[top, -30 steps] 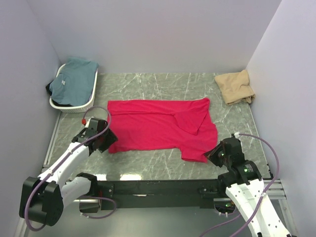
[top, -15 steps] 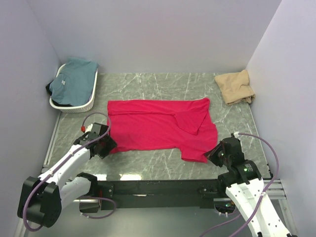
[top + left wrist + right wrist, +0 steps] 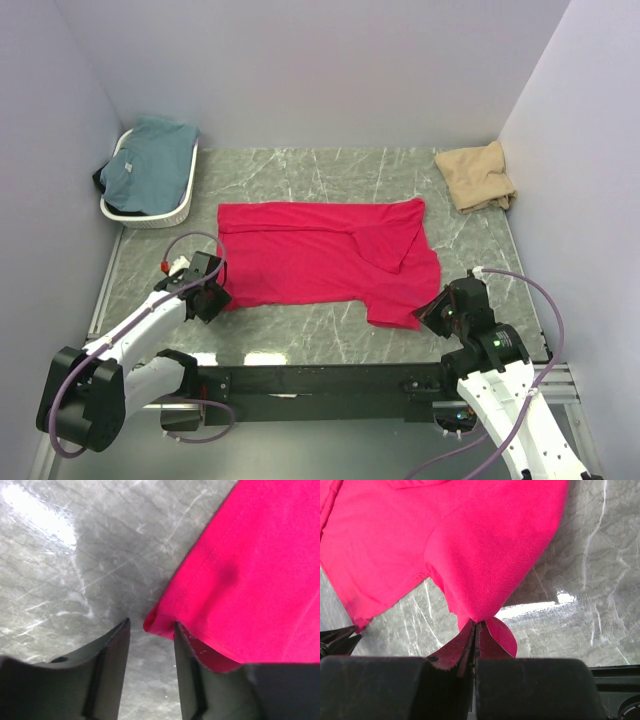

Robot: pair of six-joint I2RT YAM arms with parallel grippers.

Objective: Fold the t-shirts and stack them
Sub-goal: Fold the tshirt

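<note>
Marble table (image 3: pixel 330 170), grey-green with pale veins, fills the middle of the top view. Largest item on it? (K.)

Red t-shirt (image 3: pixel 320 262), spread flat across the middle, long axis left to right. 1 flap is folded over on its right half, so that side lies double. (M.)

Next down in size? (K.)

White oval basket (image 3: pixel 152 218) at the far left corner, with the teal t-shirt (image 3: pixel 150 152) bunched inside and spilling over the rim. Then the tan t-shirt (image 3: pixel 478 177), folded into a small, rough square at the far right corner, well apart from the red one. (M.)

Arms. Left first. (K.)

Left gripper (image 3: pixel 150 625) is low at the near left corner of the red shirt. Wrist view: its 2 fingers (image 3: pixel 107 670) stand a narrow gap apart, and the rolled corner hem sits in that gap. The right-hand finger meets the cloth edge; marble shows between the other finger and the hem. Cloth not pinched. (M.)

Right? (K.)

Right gripper (image 3: pixel 476 626) sits at the near right corner of the same shirt. Its jaws are pressed together with no gap, a small tongue of red cloth nipped between them. The fabric draws to a point at the tips. (M.)
</note>
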